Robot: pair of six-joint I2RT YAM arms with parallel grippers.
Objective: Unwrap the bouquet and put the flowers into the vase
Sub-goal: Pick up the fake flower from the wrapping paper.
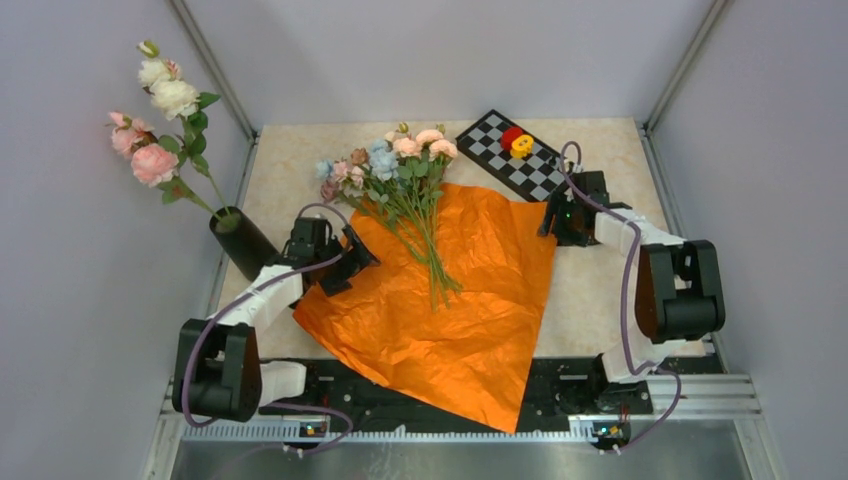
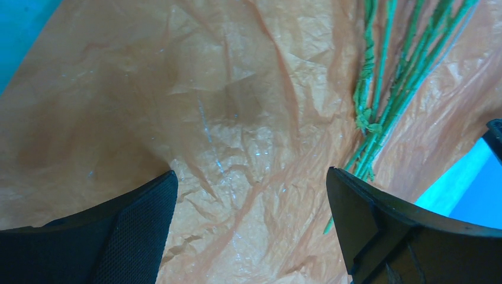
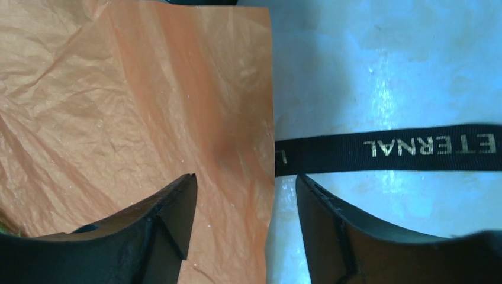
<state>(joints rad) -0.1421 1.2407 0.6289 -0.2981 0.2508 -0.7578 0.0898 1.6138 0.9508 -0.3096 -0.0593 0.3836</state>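
Beige tabletop (image 1: pixel 600 290) under grey walls is what you are working on, and most of its middle is covered by the orange paper (image 1: pixel 470 310), which lies opened out nearly flat with its near corner hanging over the front rail. By the look of it the unwrapping is done: the black ribbon (image 3: pixel 385 148) is off and lies on the bare table at the paper's right edge, one end tucked under the sheet. The flowers (image 1: pixel 400 165) rest loose on the paper, blooms towards the far side and spilling past its far edge, green stems running back towards you. None of them is in the vase (image 1: pixel 243 243), which stands at the left edge of the table, well apart from the bunch, and already holds long-stemmed pink and white roses (image 1: pixel 155 110). So what is left for you is the second half: gather the stems, lift them and set them in the vase. Your left gripper (image 2: pixel 251 177) hovers over the paper's left part with its jaws as wide apart as they go and nothing between them; the stem ends lie just beyond its right finger. Your right gripper (image 3: pixel 245 180) hangs over the paper's right edge, jaws apart and gripping nothing, with the ribbon just ahead of its fingertips. A checkered board (image 1: pixel 515 155) sits at the far right, out of your way
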